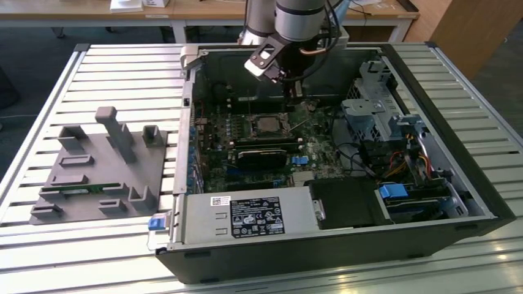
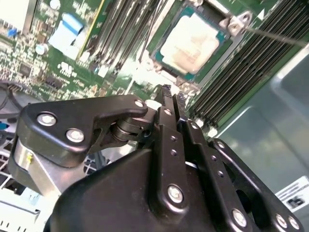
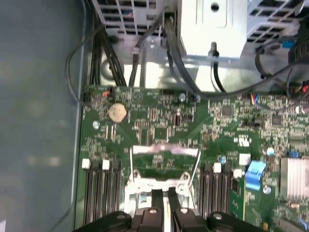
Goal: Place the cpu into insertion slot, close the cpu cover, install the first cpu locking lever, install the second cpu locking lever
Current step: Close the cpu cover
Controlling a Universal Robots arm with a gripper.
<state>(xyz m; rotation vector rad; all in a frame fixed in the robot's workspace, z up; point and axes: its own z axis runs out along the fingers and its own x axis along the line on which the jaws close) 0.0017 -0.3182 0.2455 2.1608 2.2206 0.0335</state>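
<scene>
The cpu (image 2: 193,41), a small square chip with a dull silver top, lies in the insertion slot (image 1: 265,125) on the green motherboard. The thin silver cpu cover (image 2: 236,23) appears to stand open, tilted up off the chip. A thin wire locking lever (image 2: 275,36) juts away from one corner of the socket. Wire levers stand up at both sides of the socket in the first wrist view. My gripper (image 1: 292,95) hangs just above the board beside the socket. Its black fingers (image 3: 157,200) are nearly shut, most likely with something thin between them, and the tips (image 2: 166,96) sit close to the socket's edge.
The open computer case (image 1: 457,177) lies on a slatted table. It holds a power supply (image 1: 245,217), a drive cage (image 1: 372,116), a black block (image 1: 261,158) near the socket and loose cables (image 3: 174,43). Memory slots (image 2: 231,77) flank the socket. A grey fixture block (image 1: 98,165) sits at the exterior view's left.
</scene>
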